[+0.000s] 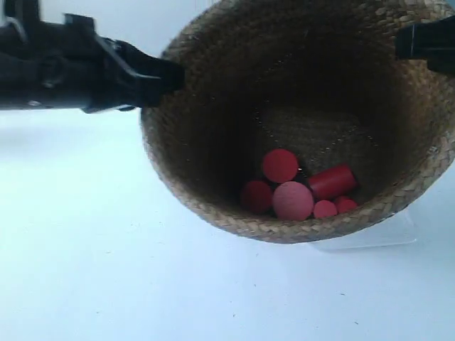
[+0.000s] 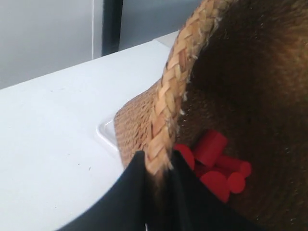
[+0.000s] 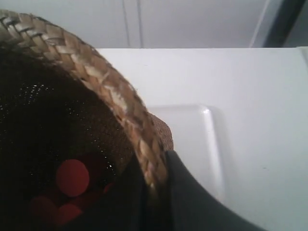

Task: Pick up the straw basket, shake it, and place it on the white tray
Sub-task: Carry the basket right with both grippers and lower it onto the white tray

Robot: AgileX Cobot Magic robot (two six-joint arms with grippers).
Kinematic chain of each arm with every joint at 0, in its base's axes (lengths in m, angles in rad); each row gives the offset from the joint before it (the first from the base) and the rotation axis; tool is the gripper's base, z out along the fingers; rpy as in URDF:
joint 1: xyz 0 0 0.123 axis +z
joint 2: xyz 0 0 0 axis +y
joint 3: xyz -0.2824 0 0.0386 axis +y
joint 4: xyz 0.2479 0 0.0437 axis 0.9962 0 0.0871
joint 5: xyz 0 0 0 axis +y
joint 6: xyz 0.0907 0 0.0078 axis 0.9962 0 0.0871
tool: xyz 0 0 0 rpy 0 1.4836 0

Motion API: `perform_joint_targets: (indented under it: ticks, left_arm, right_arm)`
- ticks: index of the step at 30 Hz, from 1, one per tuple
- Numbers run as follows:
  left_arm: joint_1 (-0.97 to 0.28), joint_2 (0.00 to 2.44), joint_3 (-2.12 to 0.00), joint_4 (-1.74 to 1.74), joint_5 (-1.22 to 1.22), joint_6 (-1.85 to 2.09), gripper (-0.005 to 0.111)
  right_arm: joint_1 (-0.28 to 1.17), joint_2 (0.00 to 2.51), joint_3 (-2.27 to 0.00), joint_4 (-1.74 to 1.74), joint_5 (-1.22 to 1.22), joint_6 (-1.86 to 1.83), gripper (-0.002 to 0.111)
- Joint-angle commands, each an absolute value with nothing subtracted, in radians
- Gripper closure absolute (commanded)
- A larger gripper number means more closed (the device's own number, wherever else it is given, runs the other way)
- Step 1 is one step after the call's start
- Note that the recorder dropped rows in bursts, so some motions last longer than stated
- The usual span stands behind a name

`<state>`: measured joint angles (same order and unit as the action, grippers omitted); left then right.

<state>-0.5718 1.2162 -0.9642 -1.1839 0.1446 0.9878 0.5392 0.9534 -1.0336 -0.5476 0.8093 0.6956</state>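
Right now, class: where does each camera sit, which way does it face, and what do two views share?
Exterior view: off the arms, facing the open mouth of the straw basket; the arm at the exterior view's left and the arm at the exterior view's right show.
Left wrist view: on the left arm, looking along the left claw, clamped on the braided rim.
Right wrist view: on the right arm, looking along the right claw on the rim.
Shared: both wrist views see the red pieces and the white tray.

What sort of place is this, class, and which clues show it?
Probably an indoor robot lab or workbench: a white table, plain pale wall panels behind it, and the left gripper and right gripper clamping a straw basket.
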Motion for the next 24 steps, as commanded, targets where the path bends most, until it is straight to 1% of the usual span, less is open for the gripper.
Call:
perform_joint_targets:
  ticks: [1, 6, 12, 16, 20, 24]
  left_arm:
    - [-0.61, 1.338, -1.053, -1.203, 0.053, 1.008, 0.107]
    - [-0.573, 1.423, -1.185, -1.203, 0.177, 0.962, 0.107]
    - [-0.569, 1.552, -1.304, -1.183, 0.234, 0.928, 0.107]
    - [-0.569, 1.631, -1.37, -1.029, 0.267, 0.78, 0.107]
    - [-0.569, 1.681, -1.433, -0.856, 0.287, 0.607, 0.107]
    - [-0.569, 1.732, -1.499, -0.836, 0.316, 0.591, 0.107]
  right_arm:
    - [0.504, 1.002, -1.084, -0.77, 0.937, 0.739, 0.108]
    - [0.372, 1.084, -1.106, -0.751, 0.951, 0.699, 0.108]
    - [0.196, 1.174, -1.106, -0.605, 0.831, 0.593, 0.108]
    - [0.089, 1.245, -1.106, -0.442, 0.749, 0.49, 0.108]
    - [0.025, 1.321, -1.108, -0.421, 0.738, 0.474, 0.108]
    - [-0.001, 1.383, -1.121, -0.417, 0.729, 0.472, 0.108]
